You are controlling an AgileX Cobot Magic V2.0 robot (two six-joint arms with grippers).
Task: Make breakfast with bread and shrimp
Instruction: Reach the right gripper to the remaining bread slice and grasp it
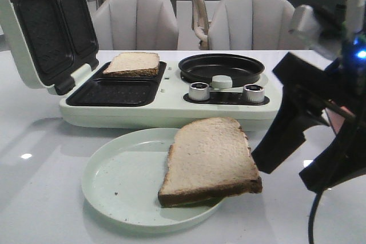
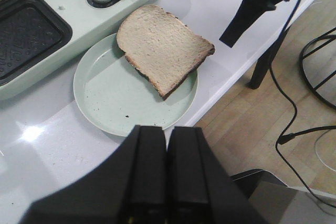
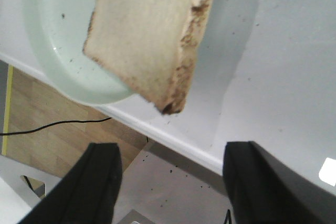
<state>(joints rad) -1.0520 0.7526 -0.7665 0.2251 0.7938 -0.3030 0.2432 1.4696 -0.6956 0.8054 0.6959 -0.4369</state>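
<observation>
One bread slice lies in the rear grill tray of the open pale green sandwich maker. The second bread slice lies on a pale green plate, overhanging its right rim; it also shows in the left wrist view and the right wrist view. My right gripper is open and empty, just right of that slice, near the table's front edge. My left gripper is shut and empty, above the table in front of the plate. No shrimp is in view.
The sandwich maker's lid stands open at the left. A black round pan and two metal knobs sit on its right half. Two grey chairs stand behind the table. The table edge runs close to the plate.
</observation>
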